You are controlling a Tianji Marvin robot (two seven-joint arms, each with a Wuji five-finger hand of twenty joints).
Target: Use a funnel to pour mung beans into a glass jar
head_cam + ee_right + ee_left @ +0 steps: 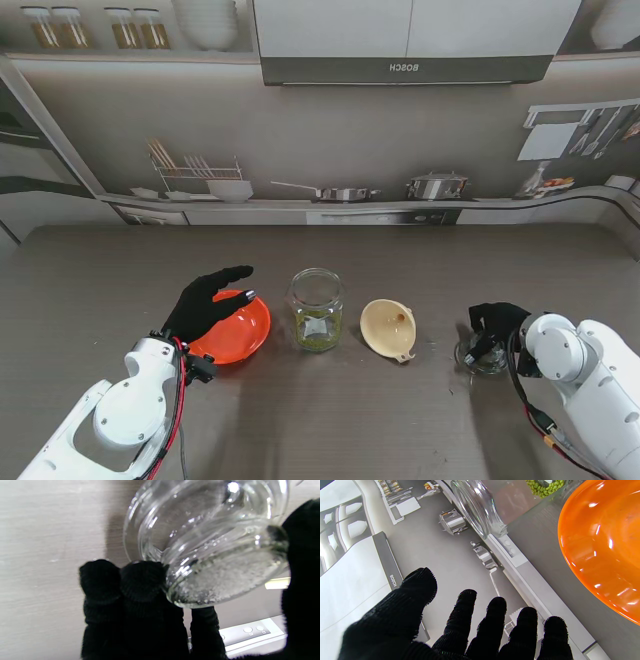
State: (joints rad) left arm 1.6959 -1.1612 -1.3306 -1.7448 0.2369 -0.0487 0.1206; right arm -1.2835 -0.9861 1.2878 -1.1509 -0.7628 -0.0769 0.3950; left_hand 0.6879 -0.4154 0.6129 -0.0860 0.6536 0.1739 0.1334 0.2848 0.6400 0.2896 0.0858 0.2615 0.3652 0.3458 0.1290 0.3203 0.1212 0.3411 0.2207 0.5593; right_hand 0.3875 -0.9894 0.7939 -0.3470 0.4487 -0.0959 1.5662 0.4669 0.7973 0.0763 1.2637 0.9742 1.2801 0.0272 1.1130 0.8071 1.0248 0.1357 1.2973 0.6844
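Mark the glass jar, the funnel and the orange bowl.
glass jar (pixel 317 312): stand view, side wall.
funnel (pixel 385 322): stand view, inner cone.
orange bowl (pixel 245 335): stand view, bare inside, right of the hand.

One glass jar (pixel 317 309) holding mung beans (pixel 318 335) is counted; one cream funnel (pixel 388 327); one orange bowl (pixel 240 330); one small clear glass cup (pixel 483 355); two black-gloved hands are seen, left hand (pixel 207 303) and right hand (pixel 496 325).

Grey-brown table (pixel 400 420) with orange bowl (pixel 236 330), glass jar (pixel 317 310), funnel (pixel 388 328), glass cup (pixel 482 355).
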